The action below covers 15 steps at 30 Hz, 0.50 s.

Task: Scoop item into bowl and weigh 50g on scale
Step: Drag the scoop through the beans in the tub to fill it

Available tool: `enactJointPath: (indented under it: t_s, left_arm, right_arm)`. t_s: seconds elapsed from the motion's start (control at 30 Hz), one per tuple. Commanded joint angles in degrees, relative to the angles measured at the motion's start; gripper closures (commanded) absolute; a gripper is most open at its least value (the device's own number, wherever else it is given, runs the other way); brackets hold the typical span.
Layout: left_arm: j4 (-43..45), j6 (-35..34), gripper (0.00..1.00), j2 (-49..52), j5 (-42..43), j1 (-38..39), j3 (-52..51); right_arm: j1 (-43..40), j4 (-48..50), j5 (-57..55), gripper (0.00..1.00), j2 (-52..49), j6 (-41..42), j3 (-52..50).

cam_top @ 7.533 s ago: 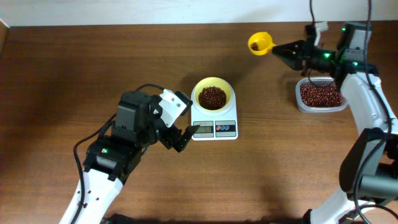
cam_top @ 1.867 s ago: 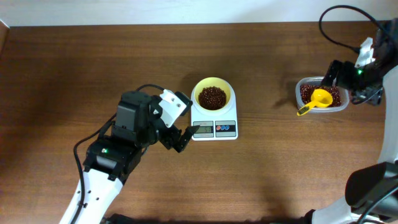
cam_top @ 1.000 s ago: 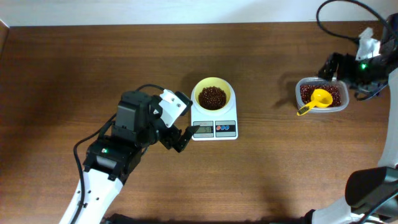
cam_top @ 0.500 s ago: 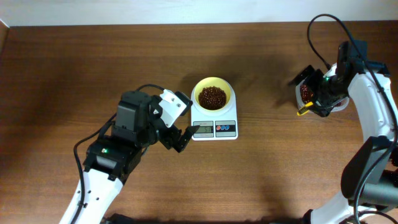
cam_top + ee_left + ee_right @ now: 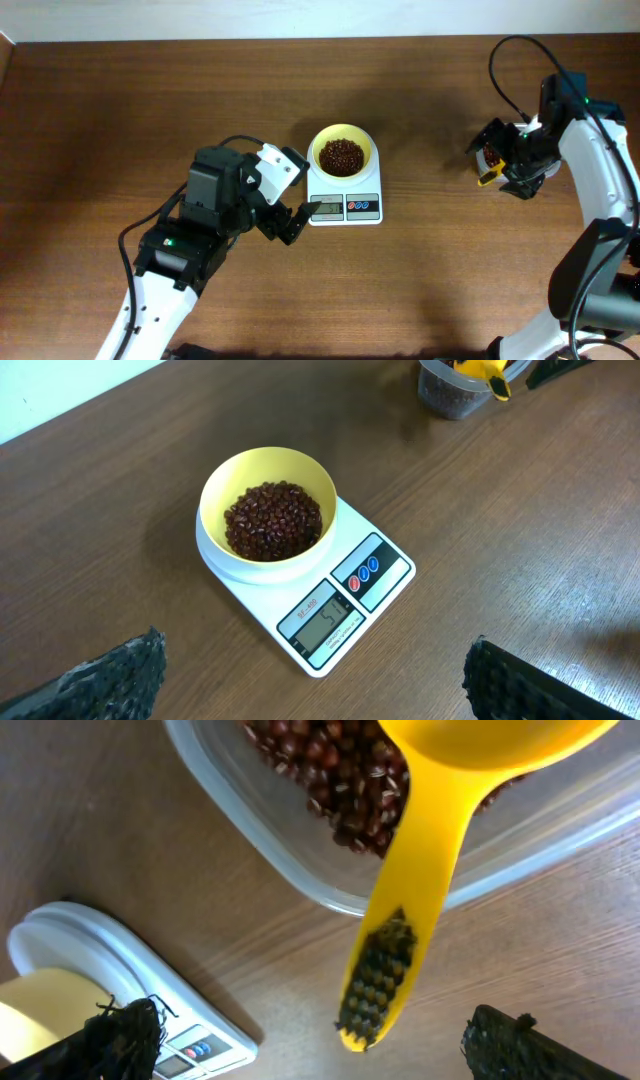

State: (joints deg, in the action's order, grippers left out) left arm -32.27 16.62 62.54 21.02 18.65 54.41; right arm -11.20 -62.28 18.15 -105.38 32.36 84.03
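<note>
Sitting on the scale (image 5: 388,574), bowl (image 5: 216,488) holds beans (image 5: 275,520)

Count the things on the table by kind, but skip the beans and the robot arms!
bowl: 1
scale: 1
clear container: 1
yellow scoop: 1
Total: 4
</note>
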Motion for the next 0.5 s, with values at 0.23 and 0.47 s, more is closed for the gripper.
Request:
enactJointPath:
  t_s: [0.23, 0.47]
  left_arm:
    - [0.11, -0.74, 0.01, 0.13, 0.22, -0.31, -0.28]
    - [0.11, -0.74, 0.01, 0.13, 0.22, -0.28, -0.28]
  right_arm:
    - [0.31, 6.58, -0.87, 0.12, 0.24, -1.95, -5.4]
    - [0.33, 11.91, 1.68, 0.43, 0.22, -1.88, -9.09]
